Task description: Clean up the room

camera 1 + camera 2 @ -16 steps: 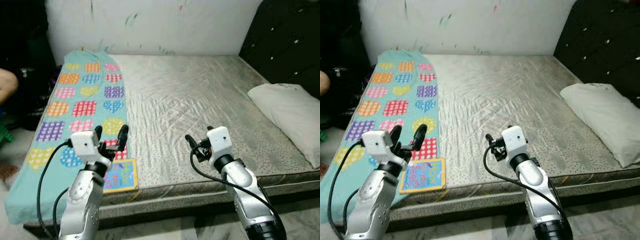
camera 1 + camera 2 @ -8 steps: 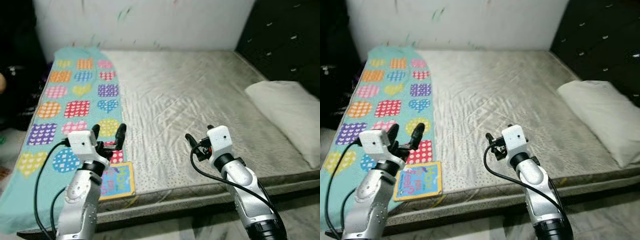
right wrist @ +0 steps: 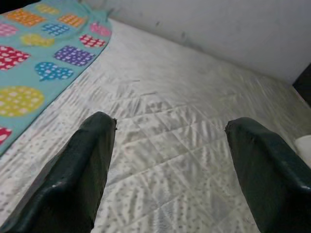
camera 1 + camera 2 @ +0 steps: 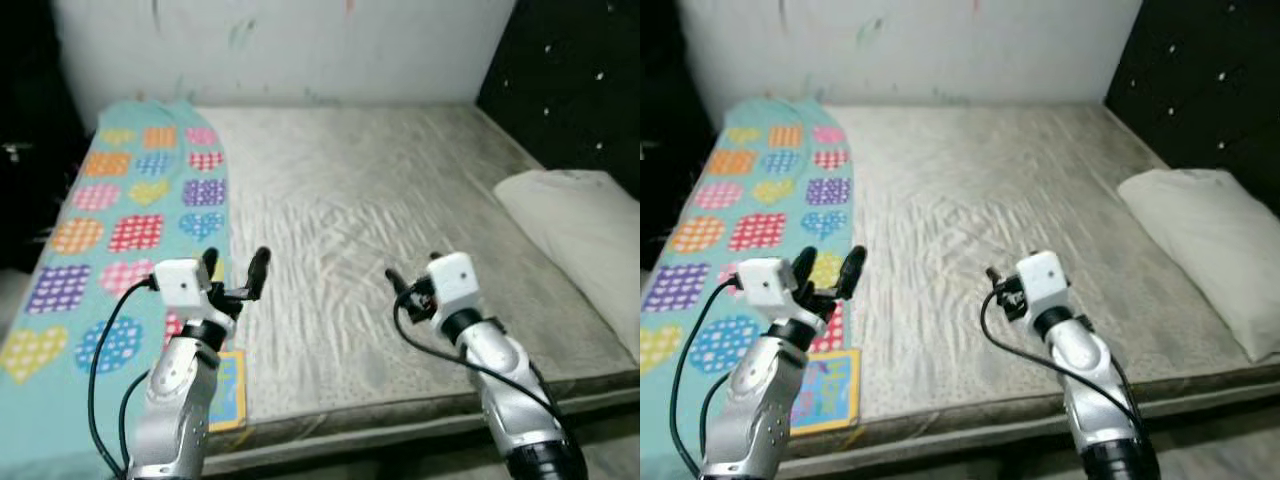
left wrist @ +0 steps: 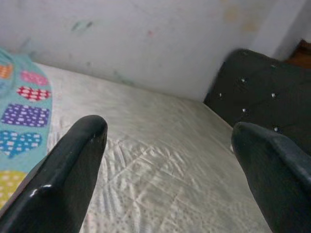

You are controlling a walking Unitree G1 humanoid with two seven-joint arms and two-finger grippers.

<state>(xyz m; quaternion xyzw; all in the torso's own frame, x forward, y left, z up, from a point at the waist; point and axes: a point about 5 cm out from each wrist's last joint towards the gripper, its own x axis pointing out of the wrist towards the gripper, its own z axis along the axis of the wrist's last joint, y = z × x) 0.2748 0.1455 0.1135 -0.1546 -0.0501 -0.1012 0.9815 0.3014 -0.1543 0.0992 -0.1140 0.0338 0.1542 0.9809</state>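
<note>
A grey quilted mattress [image 4: 350, 210] lies before me. A teal blanket [image 4: 110, 220] with coloured hearts covers its left strip. A small colourful picture book [image 4: 825, 390] rests on the front edge, partly hidden by my left arm. My left gripper [image 4: 235, 268] hovers open just above the blanket's inner edge, holding nothing; the left wrist view looks between its fingers [image 5: 68, 170] across the mattress. My right gripper [image 4: 410, 272] hangs open and empty over the mattress front, its fingers [image 3: 87, 165] spread wide above bare quilting.
A white pillow [image 4: 580, 240] lies at the right edge of the bed. A black tufted headboard [image 4: 570, 90] rises behind it. A marked white wall [image 4: 300, 50] closes the far side. Dark shadow sits left of the bed.
The whole picture has shifted, so the camera has moved; the bed looks nearer and the dark area at left looks somewhat narrower. Both grippers stay open and empty over the bed's front.
</note>
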